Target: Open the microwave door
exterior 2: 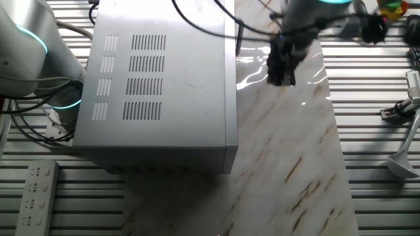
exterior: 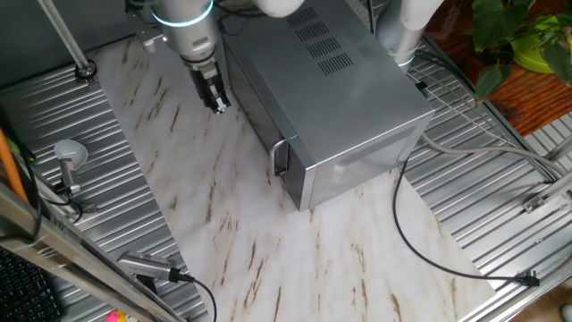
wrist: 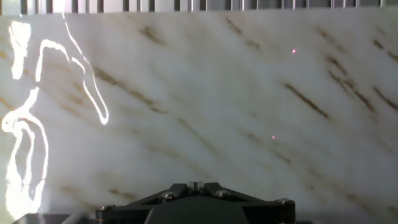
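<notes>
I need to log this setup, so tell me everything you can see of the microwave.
The microwave is a large silver-grey metal box with rows of vent slots on its top, standing upright on the marble table. Its door looks shut, with a vertical silver handle near the front corner. The gripper hangs in front of the door, apart from it.

A white marble-veined worktop [exterior: 223, 233] carries the microwave [exterior: 349, 98], with a black cable [exterior: 420, 246] curling on the slab just beside the microwave's back corner.
</notes>
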